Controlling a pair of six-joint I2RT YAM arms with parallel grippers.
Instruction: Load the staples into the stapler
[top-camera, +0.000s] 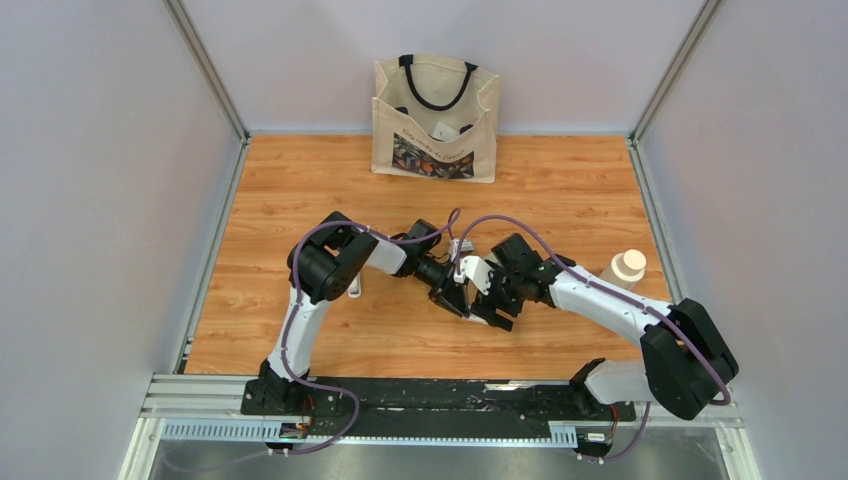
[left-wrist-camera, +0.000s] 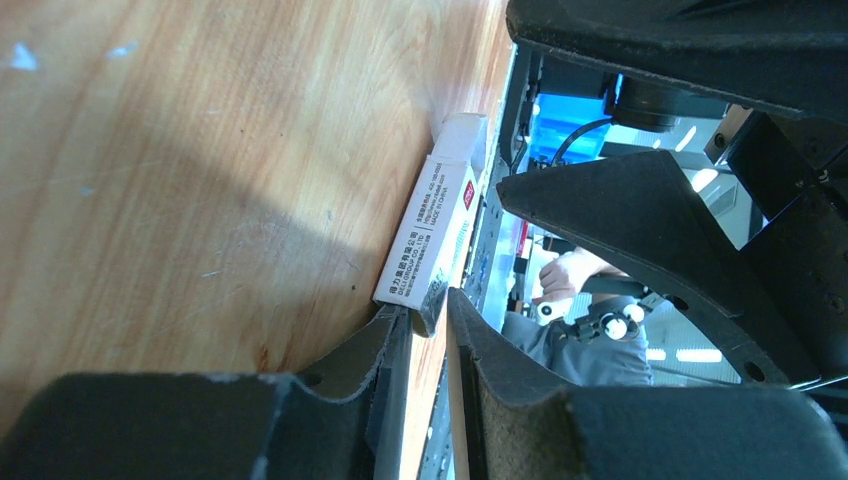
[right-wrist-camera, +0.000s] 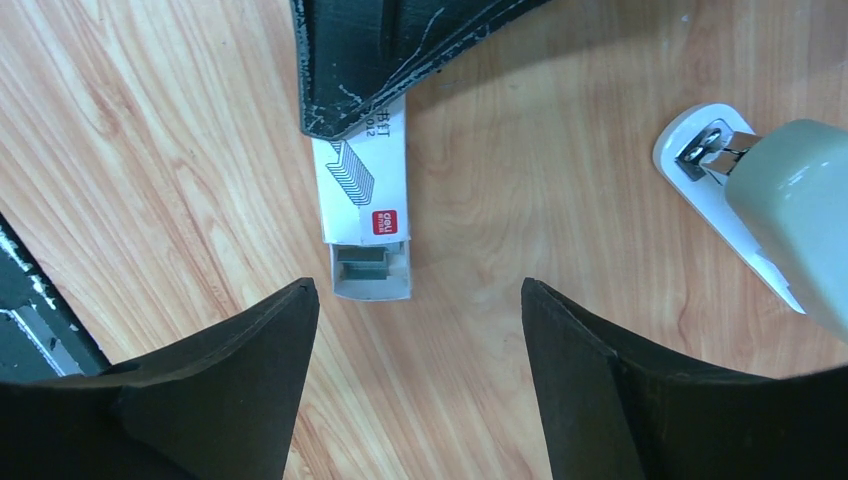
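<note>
The left gripper (left-wrist-camera: 428, 320) pinches one end of the staple box (left-wrist-camera: 430, 235); the right gripper (right-wrist-camera: 418, 290) stands spread over the staples (right-wrist-camera: 362, 262) exposed at its other end.

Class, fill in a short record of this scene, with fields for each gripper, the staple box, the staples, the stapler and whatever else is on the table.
left gripper: closed on the shut end of the staple box, which lies on the table
right gripper: open, empty, above the box's open end
staple box: white sleeve, inner tray slid partly out
staples: grey strip in the exposed tray
stapler: grey body, white base, apart from the box
also present: tote bag at the back, bottle on the right
</note>
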